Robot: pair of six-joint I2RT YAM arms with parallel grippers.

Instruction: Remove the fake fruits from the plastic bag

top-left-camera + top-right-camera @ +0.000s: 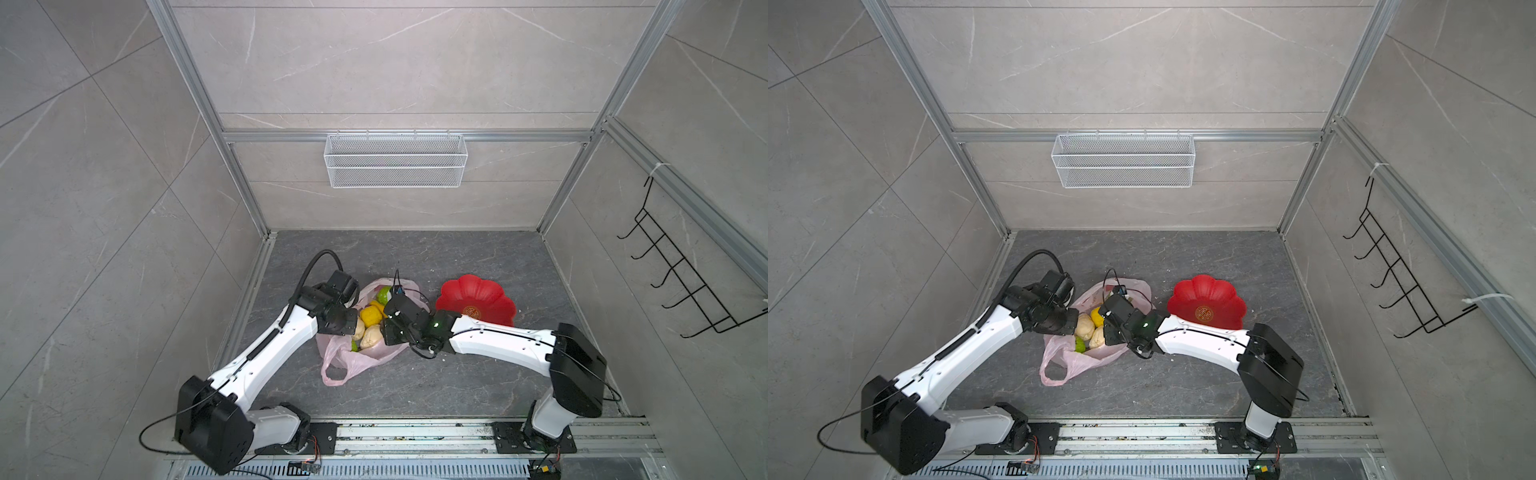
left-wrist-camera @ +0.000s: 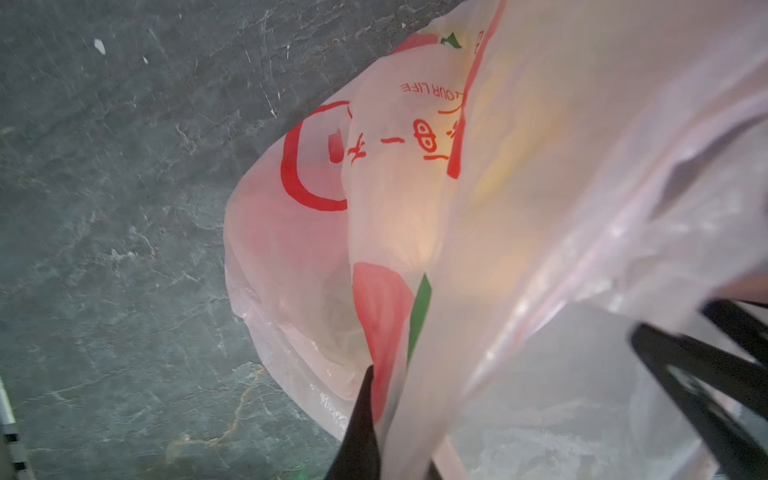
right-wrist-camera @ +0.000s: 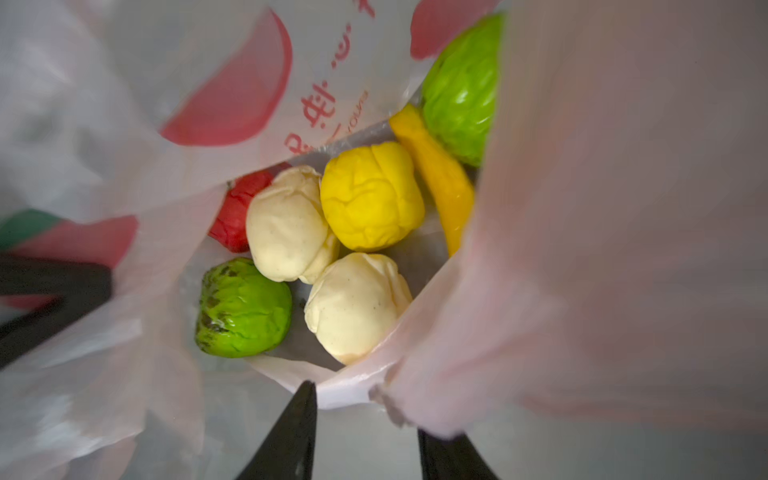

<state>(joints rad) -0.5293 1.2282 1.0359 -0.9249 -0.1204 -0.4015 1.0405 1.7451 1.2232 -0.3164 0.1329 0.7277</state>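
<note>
The plastic bag [image 1: 353, 361] lies on the dark floor between my two arms, with its mouth held apart. Inside it are the fake fruits: two green netted balls [image 3: 243, 307] [image 3: 461, 91], two beige lumps [image 3: 286, 224] [image 3: 357, 307], a yellow lumpy one [image 3: 370, 195], a banana [image 3: 444, 183] and a red apple [image 3: 235, 212]. My left gripper [image 2: 395, 415] is shut on the film at the bag's left rim. My right gripper [image 3: 365, 407] is at the right rim. Its jaws stand apart, and the bag's edge lies between the fingertips.
A red flower-shaped dish [image 1: 478, 301] sits on the floor just right of the bag, behind my right forearm. A white wire basket [image 1: 395, 160] hangs on the back wall. A black hook rack [image 1: 681, 274] is fixed to the right wall.
</note>
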